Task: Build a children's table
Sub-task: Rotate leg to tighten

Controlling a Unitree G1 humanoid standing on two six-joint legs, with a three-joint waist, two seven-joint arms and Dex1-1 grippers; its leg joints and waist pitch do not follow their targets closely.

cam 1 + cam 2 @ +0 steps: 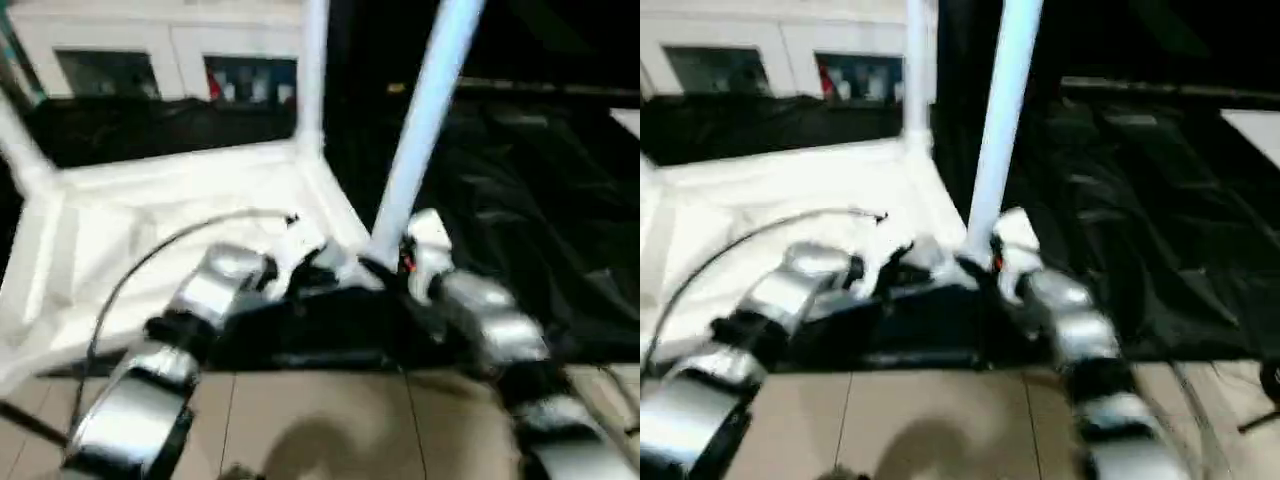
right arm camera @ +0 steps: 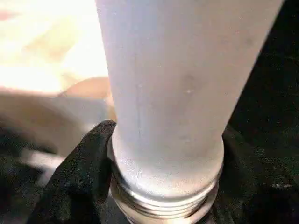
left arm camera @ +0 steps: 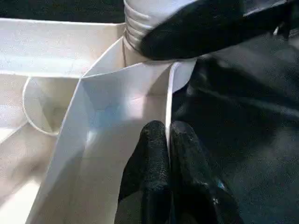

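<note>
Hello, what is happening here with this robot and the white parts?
The robot is building a small table. The white tabletop lies upside down. The right gripper holds a white leg by its threaded end, at the near corner. The left gripper pinches the tabletop's thin edge with closed fingers. Another leg already stands in the far corner.

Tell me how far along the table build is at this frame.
Done: two legs stand upright at the far and left corners of the upturned tabletop. In hand: the right gripper holds a third leg by its threaded end at the near corner; the left gripper pinches the tabletop's edge. Left: seating it, plus any remaining legs.
</note>
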